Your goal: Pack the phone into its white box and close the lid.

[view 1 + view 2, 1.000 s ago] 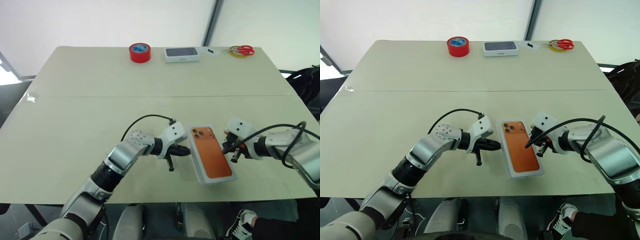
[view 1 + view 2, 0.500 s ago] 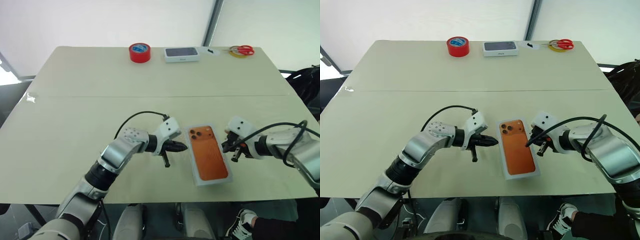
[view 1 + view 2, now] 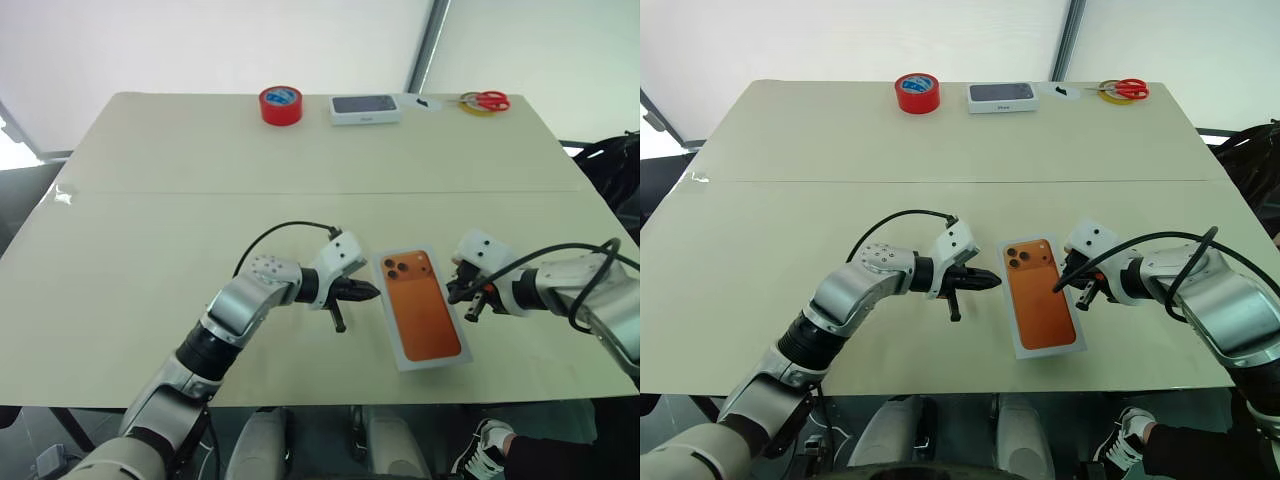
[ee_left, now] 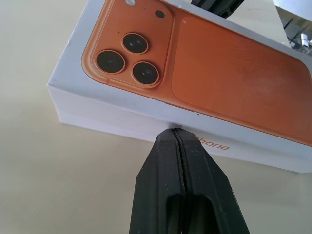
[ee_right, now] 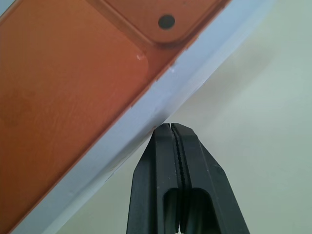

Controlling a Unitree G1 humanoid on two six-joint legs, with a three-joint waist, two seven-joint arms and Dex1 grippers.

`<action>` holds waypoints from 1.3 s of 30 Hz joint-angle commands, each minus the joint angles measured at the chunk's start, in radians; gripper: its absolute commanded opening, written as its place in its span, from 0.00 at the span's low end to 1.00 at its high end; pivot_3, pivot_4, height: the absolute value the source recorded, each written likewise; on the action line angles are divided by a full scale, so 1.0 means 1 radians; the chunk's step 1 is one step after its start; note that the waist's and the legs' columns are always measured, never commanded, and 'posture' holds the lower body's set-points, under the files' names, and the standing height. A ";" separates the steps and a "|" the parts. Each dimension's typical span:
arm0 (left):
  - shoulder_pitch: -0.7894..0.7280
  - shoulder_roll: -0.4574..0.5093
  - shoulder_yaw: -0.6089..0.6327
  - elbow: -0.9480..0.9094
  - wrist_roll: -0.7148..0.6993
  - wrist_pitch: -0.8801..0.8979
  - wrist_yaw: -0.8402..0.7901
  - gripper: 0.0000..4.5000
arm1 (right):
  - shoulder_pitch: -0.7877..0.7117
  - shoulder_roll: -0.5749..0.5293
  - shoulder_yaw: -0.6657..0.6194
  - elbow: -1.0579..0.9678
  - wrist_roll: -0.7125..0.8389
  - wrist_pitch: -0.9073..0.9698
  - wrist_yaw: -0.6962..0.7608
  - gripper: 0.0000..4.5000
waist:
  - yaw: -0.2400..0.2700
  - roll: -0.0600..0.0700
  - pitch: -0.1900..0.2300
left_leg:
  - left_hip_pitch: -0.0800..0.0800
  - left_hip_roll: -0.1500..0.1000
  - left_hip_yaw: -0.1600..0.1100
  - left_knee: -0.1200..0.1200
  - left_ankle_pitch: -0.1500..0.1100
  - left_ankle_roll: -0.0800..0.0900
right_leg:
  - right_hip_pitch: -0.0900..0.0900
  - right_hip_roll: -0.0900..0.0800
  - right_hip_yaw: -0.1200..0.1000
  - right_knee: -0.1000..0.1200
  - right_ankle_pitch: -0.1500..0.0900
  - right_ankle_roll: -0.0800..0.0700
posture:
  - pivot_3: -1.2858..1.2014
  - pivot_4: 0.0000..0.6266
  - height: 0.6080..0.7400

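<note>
Here, you are looking at a pale cream table (image 3: 200,160) with a seam running across its width, set before a plain white wall, with a dark slanted post behind the far edge.

Near the front edge, right of centre, you have the lid (image 3: 420,305) seated on the white box, whose white side wall shows in the left wrist view (image 4: 122,119). The printed orange phone faces up. Its long axis runs from the front edge toward the far edge, slightly skewed, with the near end swung toward the right edge. The printed camera cluster sits at the far left corner of the lid. The phone itself is hidden under the lid.

Your left gripper (image 3: 372,293) lies on the left side of the box, pointing at its long side wall. Its fingers (image 4: 168,161) are pressed together, holding nothing, the tips at the wall just under the lid's edge; you cannot tell whether they touch it.

Your right gripper (image 3: 452,292) is at the opposite long side, its fingers (image 5: 171,146) likewise closed on nothing, tips right at the lid's white border.

Along the far edge, from left to right, you have a red tape roll (image 3: 280,104), a white box with a dark phone picture (image 3: 365,108), a small white piece (image 3: 424,102), and red-handled scissors (image 3: 486,100) lying over a yellowish ring.
</note>
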 commanded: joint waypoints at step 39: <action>-0.149 -0.186 0.027 0.285 0.082 -0.055 0.184 0.00 | 0.301 -0.052 -0.174 -0.202 0.076 -0.104 0.115 0.01 | 0.002 0.000 -0.001 | 0.003 -0.001 -0.001 0.001 0.000 0.000 | 0.005 0.000 -0.001 -0.001 -0.001 -0.001 | 0.52 0.24 0.94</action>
